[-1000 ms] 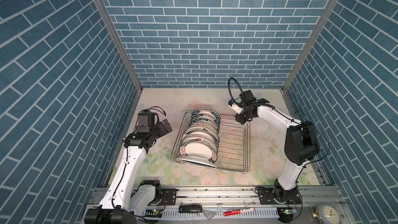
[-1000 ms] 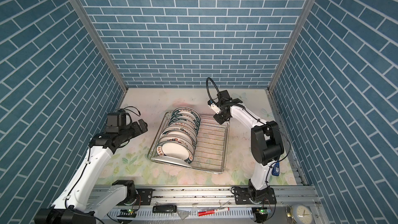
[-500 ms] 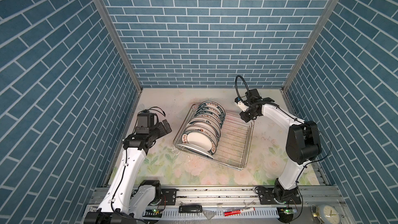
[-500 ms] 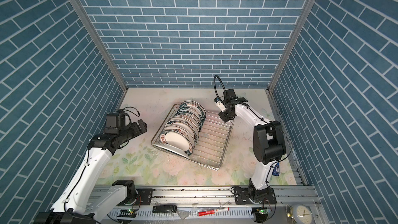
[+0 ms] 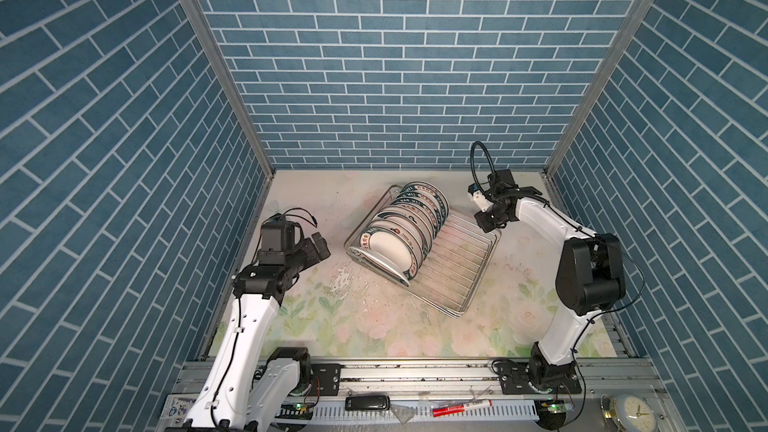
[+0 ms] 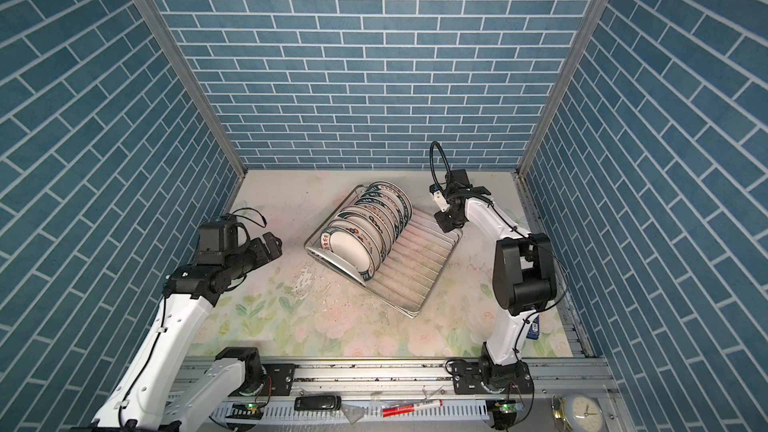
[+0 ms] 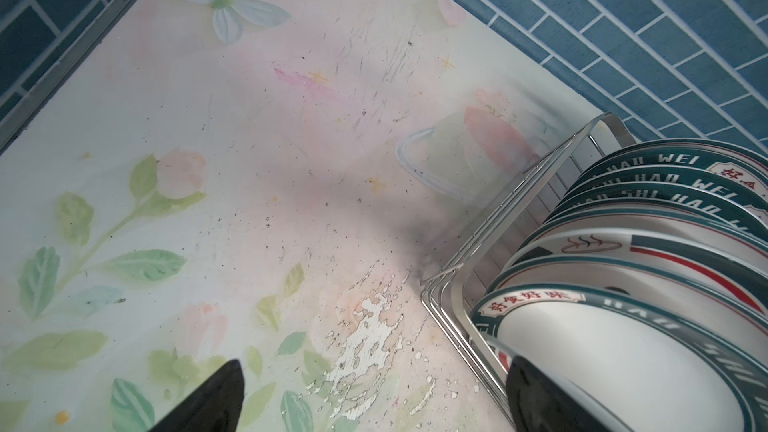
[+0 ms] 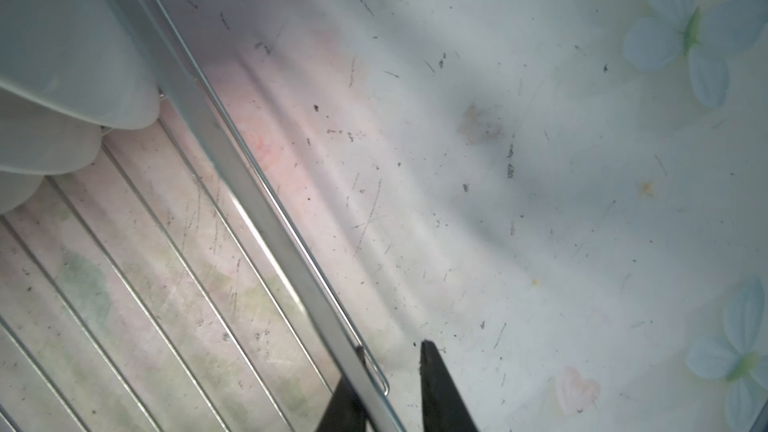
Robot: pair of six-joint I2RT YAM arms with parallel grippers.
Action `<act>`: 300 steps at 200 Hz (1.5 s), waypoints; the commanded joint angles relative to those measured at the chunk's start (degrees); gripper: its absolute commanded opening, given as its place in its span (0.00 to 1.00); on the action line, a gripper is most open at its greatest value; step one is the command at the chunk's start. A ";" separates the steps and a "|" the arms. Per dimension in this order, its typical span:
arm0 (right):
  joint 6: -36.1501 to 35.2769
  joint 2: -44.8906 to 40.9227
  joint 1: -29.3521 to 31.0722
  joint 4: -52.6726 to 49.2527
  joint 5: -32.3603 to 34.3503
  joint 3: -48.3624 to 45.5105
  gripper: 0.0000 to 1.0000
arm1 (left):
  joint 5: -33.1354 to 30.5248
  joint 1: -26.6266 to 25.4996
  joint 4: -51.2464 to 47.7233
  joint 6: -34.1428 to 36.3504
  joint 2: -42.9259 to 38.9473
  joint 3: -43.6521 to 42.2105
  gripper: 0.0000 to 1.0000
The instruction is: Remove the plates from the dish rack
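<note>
The dish rack (image 5: 457, 268) (image 6: 419, 268), a silver wire basket, lies skewed on the floral table. Several white plates (image 5: 399, 238) (image 6: 361, 243) with dark green lettered rims stand on edge in its left half. My right gripper (image 5: 490, 224) (image 6: 446, 224) sits at the rack's far right corner. In the right wrist view its fingers (image 8: 392, 349) are nearly closed astride the rack rim (image 8: 249, 201), with pale plates (image 8: 62, 35) beyond. My left gripper (image 5: 318, 245) (image 6: 270, 248) hangs open left of the rack. In the left wrist view it (image 7: 376, 367) holds nothing, beside the plates (image 7: 623, 347) and the rack corner (image 7: 449, 284).
Blue brick walls close the table on three sides. A black device (image 5: 368, 403), a red marker (image 5: 461, 408) and a small clock (image 5: 633, 413) lie along the front rail. A worn white patch (image 7: 365, 338) marks the mat left of the rack.
The right gripper has moved right and toward the back wall, pulling the rack's far corner along, so the rack with its plates has shifted and swung askew. The left arm has stayed put.
</note>
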 commanded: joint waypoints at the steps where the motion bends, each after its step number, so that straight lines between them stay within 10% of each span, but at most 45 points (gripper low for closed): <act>1: 6.17 4.00 -3.80 -3.02 7.77 -1.35 0.23 | 0.81 0.36 1.57 -0.39 0.34 -1.56 0.99; 300: 7.70 4.83 -12.12 -4.17 19.45 0.25 0.31 | 1.40 0.37 6.01 0.09 3.65 -5.03 0.99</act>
